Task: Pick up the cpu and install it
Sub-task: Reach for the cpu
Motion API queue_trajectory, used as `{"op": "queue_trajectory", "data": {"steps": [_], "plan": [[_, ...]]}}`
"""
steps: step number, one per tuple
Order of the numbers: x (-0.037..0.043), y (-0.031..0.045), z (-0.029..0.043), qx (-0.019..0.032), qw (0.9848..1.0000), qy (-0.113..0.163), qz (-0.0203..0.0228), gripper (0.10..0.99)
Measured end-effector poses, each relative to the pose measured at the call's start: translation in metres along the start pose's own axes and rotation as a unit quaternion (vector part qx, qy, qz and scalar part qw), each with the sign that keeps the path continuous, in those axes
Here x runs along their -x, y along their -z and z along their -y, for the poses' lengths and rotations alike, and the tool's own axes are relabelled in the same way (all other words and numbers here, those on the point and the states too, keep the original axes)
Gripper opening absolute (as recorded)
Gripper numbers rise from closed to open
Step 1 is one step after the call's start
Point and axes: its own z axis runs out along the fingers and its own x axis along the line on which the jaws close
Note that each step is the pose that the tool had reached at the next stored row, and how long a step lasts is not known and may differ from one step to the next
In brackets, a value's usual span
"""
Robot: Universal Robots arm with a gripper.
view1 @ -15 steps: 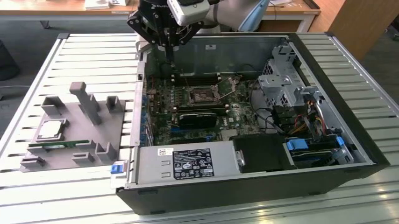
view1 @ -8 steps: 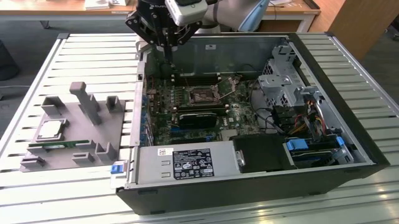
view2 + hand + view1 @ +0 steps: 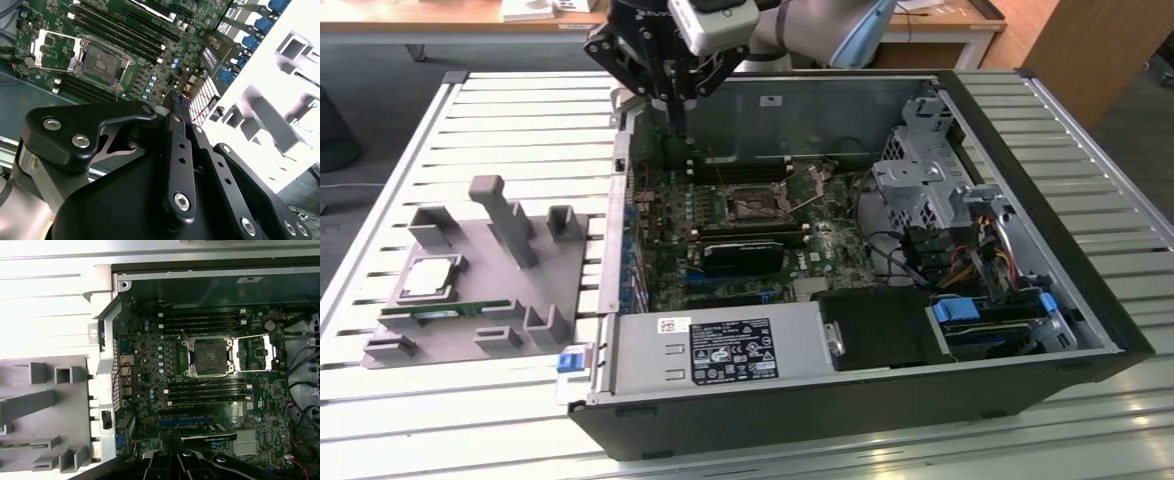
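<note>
Your arm is reaching in from the far side, and the gripper (image 3: 678,128) is pointing straight down above the far corner of the open computer case (image 3: 854,415), on the exterior view's left. In the second wrist view its fingers (image 3: 173,107) are pressing tip to tip; it is gripping nothing.

The cpu (image 3: 430,277) is lying flat on the grey holder plate (image 3: 507,285), outside the case on the exterior view's left and well apart from the gripper. A green memory stick (image 3: 447,312) is lying just on its near side.

Case and plate are sitting on a table of pale metal slats (image 3: 520,110). A wooden desk (image 3: 427,15) is standing beyond its far edge.

Count as you are seeing it: one cpu, one memory stick, one holder plate, one case, one motherboard (image 3: 720,290), one socket (image 3: 207,356). The socket's metal load plate (image 3: 255,352) is lying swung open beside it.
</note>
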Motion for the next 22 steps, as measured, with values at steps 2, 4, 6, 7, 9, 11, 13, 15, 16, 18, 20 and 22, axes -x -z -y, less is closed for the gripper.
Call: {"op": "queue_trajectory", "data": {"steps": [2, 4, 6, 7, 9, 11, 13, 15, 16, 18, 20, 22], "plan": [[-0.0010, 0.0001, 0.0001, -0.0001, 1.0000, 0.000, 0.0000, 0.106], [-0.0017, 0.0000, 0.0001, 0.0000, 1.0000, 0.000, 0.0000, 0.106], [-0.0026, 0.0000, 0.0002, -0.0001, 1.0000, 0.000, -0.0001, 0.106], [-0.0032, 0.0000, 0.0003, 0.0000, 1.0000, 0.000, 0.0000, 0.106], [-0.0048, 0.0000, 0.0004, -0.0001, 1.0000, 0.000, -0.0001, 0.106], [-0.0067, 0.0000, 0.0005, -0.0001, 1.0000, 0.000, -0.0001, 0.106], [-0.0082, -0.0001, 0.0006, 0.0000, 1.0000, 0.000, -0.0001, 0.106], [-0.0097, -0.0001, 0.0008, 0.0000, 1.0000, 0.000, -0.0001, 0.106], [-0.0104, -0.0001, 0.0008, 0.0000, 1.0000, 0.000, -0.0001, 0.106], [-0.0119, -0.0001, 0.0009, 0.0000, 1.0000, 0.000, -0.0001, 0.106], [-0.0130, -0.0002, 0.0010, 0.0000, 1.0000, 0.000, -0.0001, 0.106], [-0.0140, -0.0002, 0.0011, -0.0001, 1.0000, 0.000, -0.0002, 0.106]]}}
